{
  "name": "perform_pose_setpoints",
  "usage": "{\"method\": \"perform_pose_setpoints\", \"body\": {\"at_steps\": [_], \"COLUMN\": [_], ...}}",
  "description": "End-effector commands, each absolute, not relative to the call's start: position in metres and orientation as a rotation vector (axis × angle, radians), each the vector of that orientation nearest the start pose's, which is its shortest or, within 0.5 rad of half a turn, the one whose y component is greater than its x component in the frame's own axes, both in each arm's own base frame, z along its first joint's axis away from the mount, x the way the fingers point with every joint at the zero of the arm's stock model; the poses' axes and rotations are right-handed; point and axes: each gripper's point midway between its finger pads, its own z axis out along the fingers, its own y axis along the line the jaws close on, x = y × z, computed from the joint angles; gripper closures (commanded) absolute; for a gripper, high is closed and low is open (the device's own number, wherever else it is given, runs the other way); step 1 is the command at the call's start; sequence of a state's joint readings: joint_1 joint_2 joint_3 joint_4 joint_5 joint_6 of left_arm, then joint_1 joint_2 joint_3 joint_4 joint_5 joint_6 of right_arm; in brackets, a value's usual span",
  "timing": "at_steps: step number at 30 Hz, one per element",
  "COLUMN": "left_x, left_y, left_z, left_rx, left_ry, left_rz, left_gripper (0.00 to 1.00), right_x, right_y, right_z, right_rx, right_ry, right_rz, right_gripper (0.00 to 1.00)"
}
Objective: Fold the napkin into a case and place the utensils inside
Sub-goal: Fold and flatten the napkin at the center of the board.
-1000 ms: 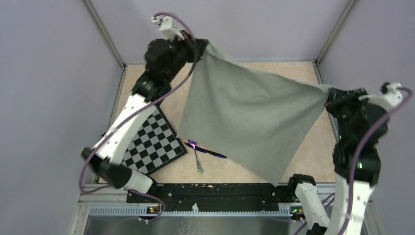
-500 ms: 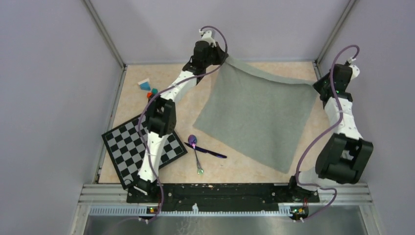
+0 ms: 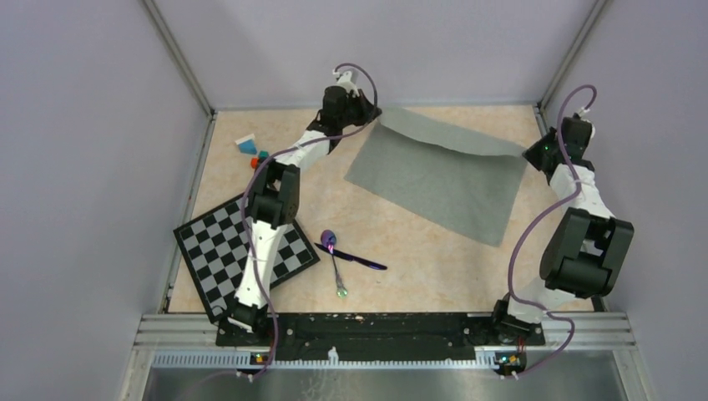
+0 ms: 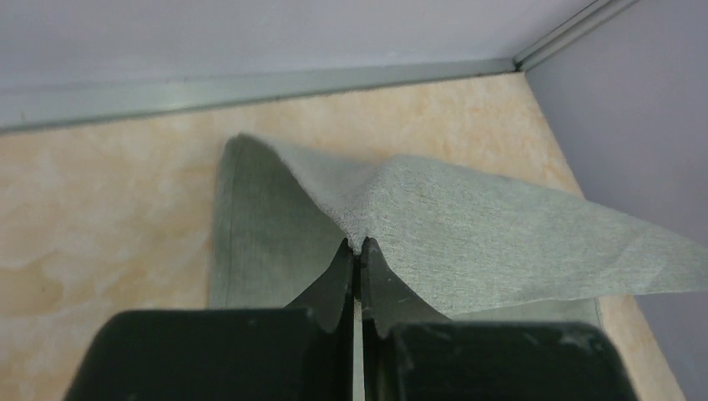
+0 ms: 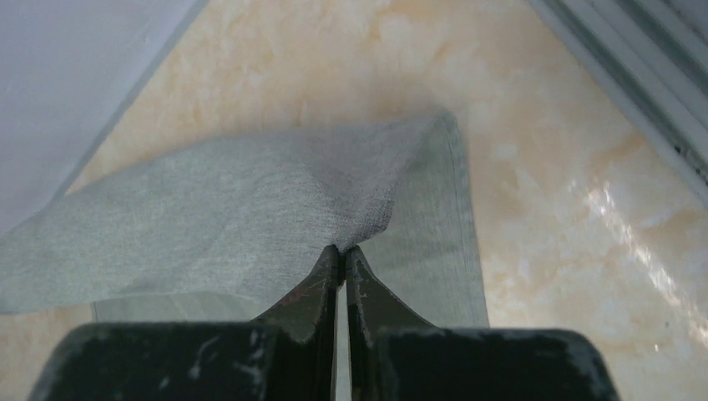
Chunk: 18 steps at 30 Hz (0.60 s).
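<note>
The grey-green napkin (image 3: pixel 434 175) lies at the back of the table, its far edge lifted and doubled over the part that rests flat. My left gripper (image 3: pixel 373 113) is shut on its far left corner (image 4: pixel 361 238); the cloth rises in a peak at the fingertips. My right gripper (image 3: pixel 528 153) is shut on the far right corner (image 5: pixel 342 246). Near the front lie the utensils: a purple spoon (image 3: pixel 332 251) and a dark straight piece (image 3: pixel 359 260) crossing it. No case shows.
A black-and-white checkered board (image 3: pixel 246 255) lies at the front left, under the left arm. Small coloured blocks (image 3: pixel 250 149) sit at the back left. Walls and metal rails close the table at back and sides.
Both arms stretched out to the back and came down. The napkin, hanging spread high a second ago, now lies mostly on the table with its held edge folding forward over it.
</note>
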<state>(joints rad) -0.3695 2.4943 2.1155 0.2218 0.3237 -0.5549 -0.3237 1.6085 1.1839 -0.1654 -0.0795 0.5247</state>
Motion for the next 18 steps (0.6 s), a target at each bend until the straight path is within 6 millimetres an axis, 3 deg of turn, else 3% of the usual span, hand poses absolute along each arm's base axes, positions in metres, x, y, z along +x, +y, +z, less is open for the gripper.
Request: {"method": "perform_pose_setpoints", "body": {"at_steps": [1,5,9,14,18], "left_x": [0.601,0.565,0.539,0.515,0.499], "left_y": [-0.312,-0.283,-0.270,-0.275,-0.266], "left_z": [0.178,0.129,0.099,0.075,0.068], "left_rx": [0.088,-0.069,-0.092,-0.014,-0.024], "left_ry": [1.907,2.167,2.302,2.464,2.555], "left_rz": [-0.983,-0.960,-0.959,-1.021,-0.994], "left_gripper": [1.00,1.00,1.00,1.00,1.00], "right_x": [0.407,0.367,0.341,0.318,0.307], "right_y": [-0.087,-0.063,-0.054,-0.043,-0.036], "right_z": [0.162,0.124,0.103,0.080,0.071], "right_rx": [0.854,0.853,0.841,0.847,0.839], "right_ry": [2.047,2.165,2.238,2.303,2.344], "right_rz": [0.287,0.323,0.311,0.337,0.360], "right_gripper": [1.00,1.00,1.00,1.00,1.00]}}
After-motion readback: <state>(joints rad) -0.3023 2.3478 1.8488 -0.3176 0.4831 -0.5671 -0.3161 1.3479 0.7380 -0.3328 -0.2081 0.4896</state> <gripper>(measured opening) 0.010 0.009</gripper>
